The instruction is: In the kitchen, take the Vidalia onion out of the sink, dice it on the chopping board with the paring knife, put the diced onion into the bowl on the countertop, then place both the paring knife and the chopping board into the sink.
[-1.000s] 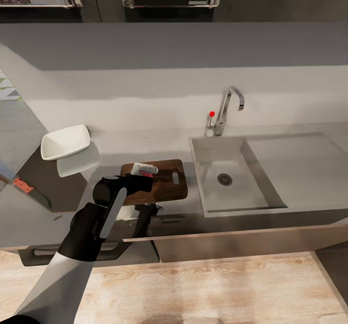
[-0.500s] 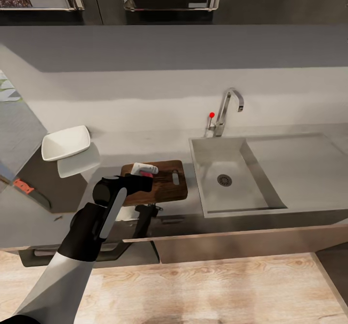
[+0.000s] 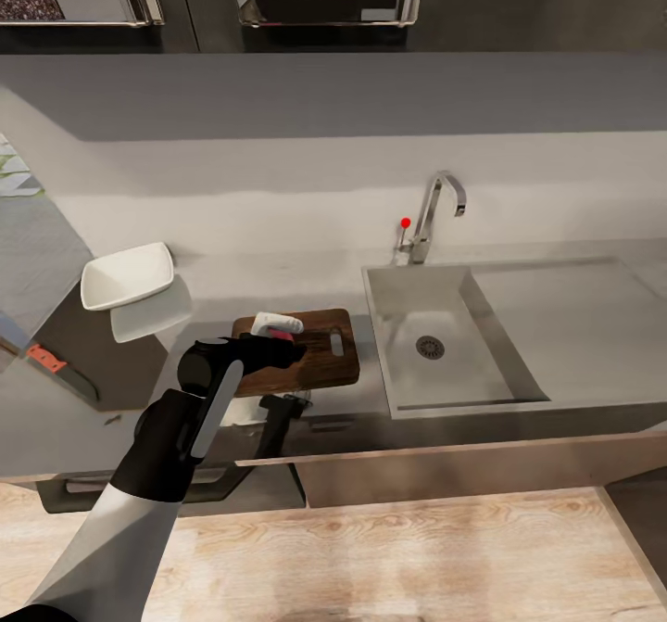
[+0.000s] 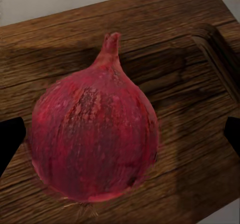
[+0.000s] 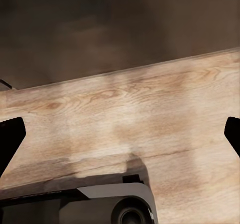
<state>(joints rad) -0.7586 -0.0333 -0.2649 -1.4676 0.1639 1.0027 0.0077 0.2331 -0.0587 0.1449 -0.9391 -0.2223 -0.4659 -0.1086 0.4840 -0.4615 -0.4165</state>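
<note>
From the head camera I see my left arm reaching over the chopping board (image 3: pixel 310 358), with the left gripper (image 3: pixel 278 349) low over the board's left part. The Vidalia onion (image 4: pixel 95 139) sits on the board, and up close on the left wrist camera it is a deep reddish-pink bulb with darker streaks running lengthwise, a tapered neck pointing away from the camera and a few fine root hairs at its base. Its skin looks slightly mottled and it casts a soft shadow on the dark, strongly grained wood. The left gripper's fingertips (image 4: pixel 10 139) stand wide apart at either side of the onion, not touching it.

In the head view a little pink of the onion (image 3: pixel 278 333) peeks out beside the gripper. The board lies on the countertop (image 3: pixel 232 279) just left of the sink (image 3: pixel 445 390). The bowl (image 3: pixel 127 275) sits well to the left, near the wall. The paring knife (image 3: pixel 57 369), red handle showing, lies at the far left.

My right gripper (image 5: pixel 120 134) has its fingers spread wide, hanging over the wooden floor (image 5: pixel 150 114).
</note>
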